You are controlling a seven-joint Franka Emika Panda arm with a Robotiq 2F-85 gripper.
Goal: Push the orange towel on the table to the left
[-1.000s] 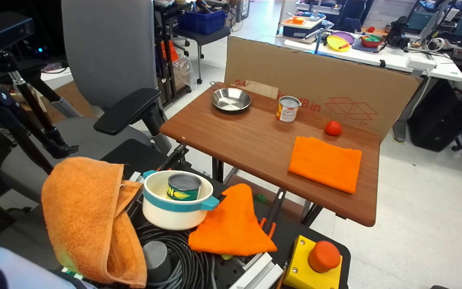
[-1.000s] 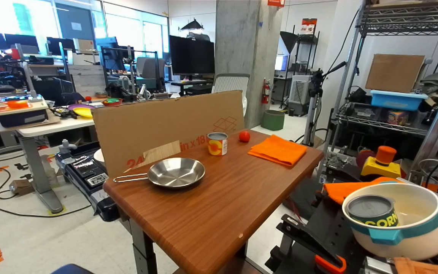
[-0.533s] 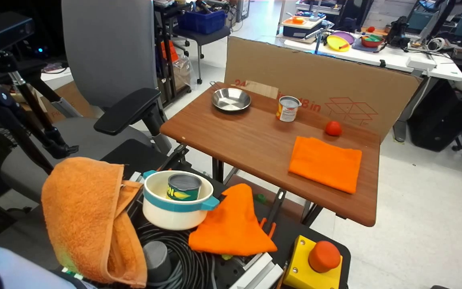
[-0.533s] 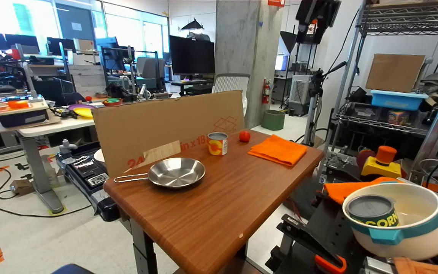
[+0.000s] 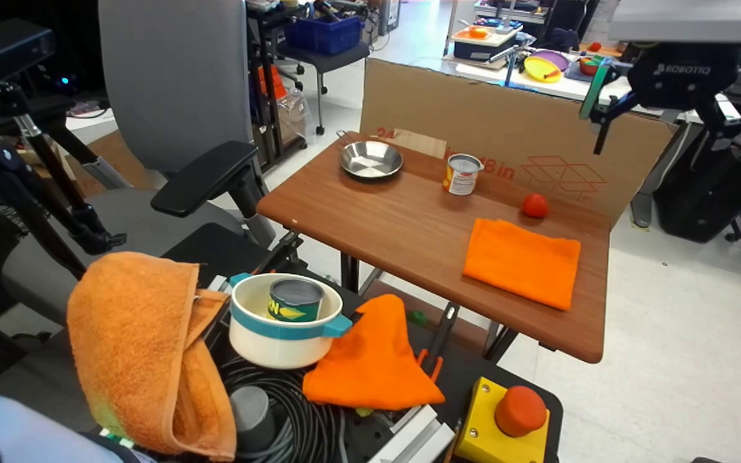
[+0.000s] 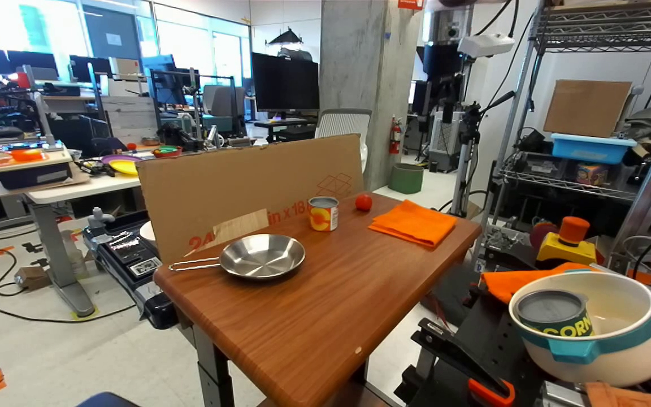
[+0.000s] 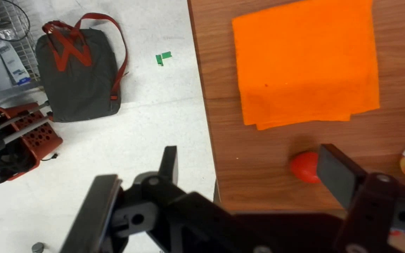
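Note:
The orange towel (image 5: 521,263) lies folded flat near one end of the brown table (image 5: 383,225). It also shows in an exterior view (image 6: 414,223) and in the wrist view (image 7: 306,63), wholly on the tabletop. My gripper (image 5: 650,141) hangs in the air above and beyond the table end near the towel, apart from it. In the wrist view, my gripper (image 7: 248,151) has its fingers spread wide with nothing between them. One finger appears over the floor, the other overlaps the red tomato-like ball. In an exterior view, the dark gripper is hard to make out in front of the background.
A red ball (image 5: 534,206) sits beside the towel. A can (image 5: 462,173) and a steel pan (image 5: 370,160) stand farther along the table. A cardboard panel (image 5: 505,122) walls the table's back edge. Other orange cloths (image 5: 374,360) and a pot (image 5: 283,350) are on the near cart.
The arm and gripper have come into both exterior views from above, lowering toward the table's towel end. The towel, ball, can and pan have not moved.

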